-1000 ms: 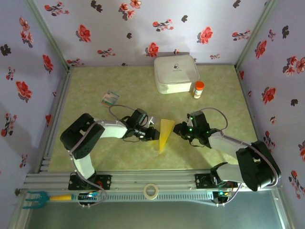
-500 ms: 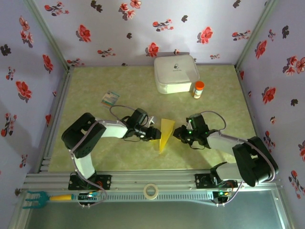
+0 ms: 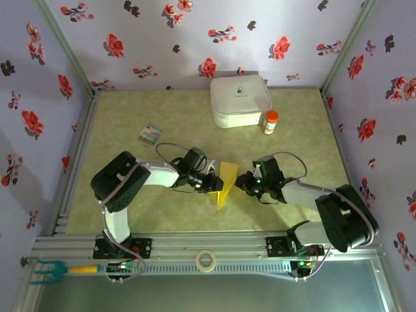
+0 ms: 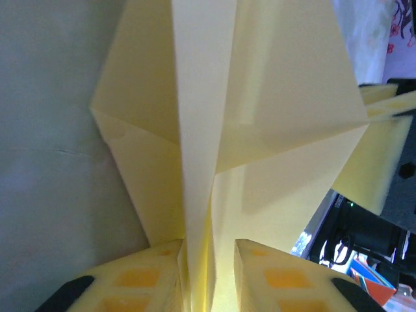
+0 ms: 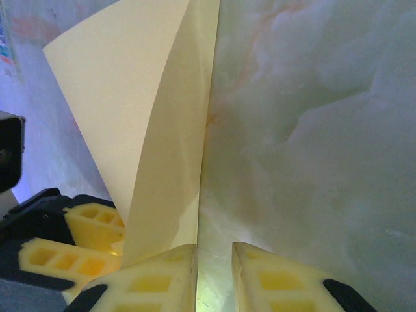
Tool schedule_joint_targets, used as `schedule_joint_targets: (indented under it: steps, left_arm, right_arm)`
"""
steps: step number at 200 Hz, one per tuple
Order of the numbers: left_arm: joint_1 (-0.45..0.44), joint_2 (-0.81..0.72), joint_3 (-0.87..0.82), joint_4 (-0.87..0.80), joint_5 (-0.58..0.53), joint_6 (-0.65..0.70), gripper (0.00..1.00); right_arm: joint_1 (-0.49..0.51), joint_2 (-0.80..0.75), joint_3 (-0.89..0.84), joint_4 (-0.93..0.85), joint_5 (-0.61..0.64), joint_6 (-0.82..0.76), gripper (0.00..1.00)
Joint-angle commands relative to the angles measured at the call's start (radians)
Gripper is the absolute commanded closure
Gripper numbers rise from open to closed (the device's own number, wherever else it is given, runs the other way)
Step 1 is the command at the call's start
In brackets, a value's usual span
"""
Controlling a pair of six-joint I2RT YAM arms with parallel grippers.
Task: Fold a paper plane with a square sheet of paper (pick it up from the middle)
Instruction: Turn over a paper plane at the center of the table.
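Note:
The square sheet of paper is folded into a narrow pointed yellow paper plane (image 3: 226, 174) lying mid-table, tip toward the arms. My left gripper (image 3: 218, 184) reaches in from the left. In the left wrist view the paper plane (image 4: 260, 97) has its centre ridge running down between my left gripper (image 4: 208, 250) fingers, which stand open around it. My right gripper (image 3: 240, 182) sits at the plane's right edge. In the right wrist view a raised flap of the paper plane (image 5: 143, 130) leans beside my right gripper (image 5: 214, 253), whose jaws stand narrowly open over bare table.
A white rounded box (image 3: 239, 99) and an orange-capped bottle (image 3: 270, 121) stand at the back. A small teal-and-white card (image 3: 150, 134) lies at the left. A tape roll (image 3: 206, 260) and a teal fork tool (image 3: 45, 270) rest on the front rail.
My left gripper has slid right onto the plane's left side. The right gripper has come down a little. The plane's left flap has lifted and the shape looks narrower.

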Motion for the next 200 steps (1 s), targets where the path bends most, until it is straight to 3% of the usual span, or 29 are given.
schedule_joint_targets:
  steps: [1,32,53,90,113,147,200]
  left_arm:
    - [-0.022,0.024,0.018,0.014,0.056,0.012,0.78]
    - [-0.022,-0.008,0.016,0.0,0.025,0.019,0.97]
    - [-0.023,-0.098,0.019,-0.102,-0.093,0.062,1.0]
    - [-0.036,-0.233,0.148,-0.58,-0.552,0.172,1.0]
    - [-0.037,-0.217,0.228,-0.779,-0.702,0.194,1.0]
    - [-0.037,-0.135,0.311,-0.913,-0.747,0.205,1.0]
    - [-0.042,-0.062,0.343,-0.935,-0.74,0.189,1.0]
  right_arm:
    - [0.009,0.015,-0.014,0.024,-0.014,0.021,0.79]
    - [0.008,-0.003,-0.012,0.01,-0.007,0.017,0.79]
    - [0.008,-0.06,0.001,-0.059,0.04,-0.007,0.78]
    - [0.005,-0.182,0.023,-0.208,0.157,-0.051,0.77]
    - [0.003,-0.202,0.027,-0.215,0.161,-0.051,0.77]
    - [0.004,-0.183,0.031,-0.189,0.14,-0.039,0.77]
    - [0.005,-0.167,0.032,-0.173,0.135,-0.033,0.77]
